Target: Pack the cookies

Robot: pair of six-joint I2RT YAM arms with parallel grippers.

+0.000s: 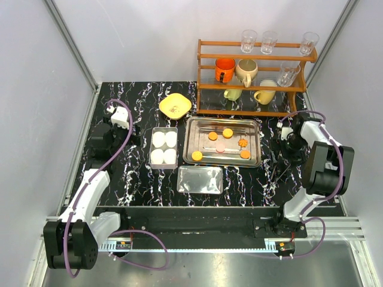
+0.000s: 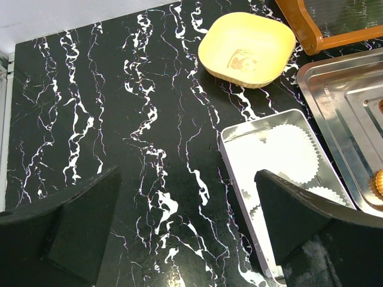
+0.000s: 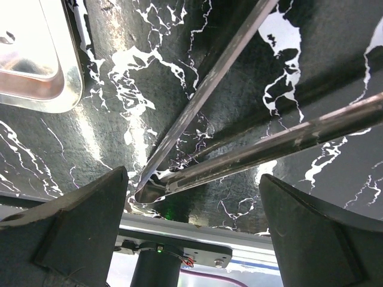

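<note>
The cookies [image 1: 212, 136] lay on the steel tray [image 1: 188, 143] at mid-table, six that I could count; five were orange, and the pink cookie [image 1: 219, 146] sat in among them. Just left of the tray stood a tin [image 2: 236, 152] with four white paper cups [image 1: 158, 139] in it, two by two; a shiny lid [image 1: 200, 179] lay flat on the near side of the tray. Behind the tin was a yellow dish [image 1: 175, 105]; behind the tray stood a wooden rack [image 2: 302, 24] carrying mugs [image 1: 225, 69] and glasses [image 1: 249, 40]. My left gripper [image 2: 187, 179] hung over the black marbled table [image 2: 119, 119] to the left of the tin, its fingers spread wide with nothing between them; the tin's near end showed beside its right finger. My right gripper [image 3: 191, 179] sat to the right of the tray, fingers likewise spread wide; beneath it metal tongs [image 3: 209, 84] lay on the table, their joined end between the two fingers; I could not tell whether either finger touched them.
</note>
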